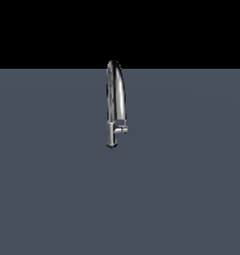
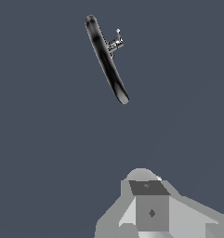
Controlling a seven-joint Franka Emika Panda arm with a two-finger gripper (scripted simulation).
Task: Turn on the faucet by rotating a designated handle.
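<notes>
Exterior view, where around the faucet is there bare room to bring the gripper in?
Bare grey floor lies on every side of the faucet. The only tight spot is the handle, jutting toward the exterior view's right beneath the spout tip. The gripper is well clear.

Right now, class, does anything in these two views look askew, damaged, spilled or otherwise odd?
Nothing stands out. The faucet stands upright and intact on the plain grey surface, its handle jutting sideways from the lower stem. No water or spill shows. The end effector is well apart from it, only partly in view.

Jaws cut off, robot arm [image 2: 153, 209] partly out of frame
</notes>
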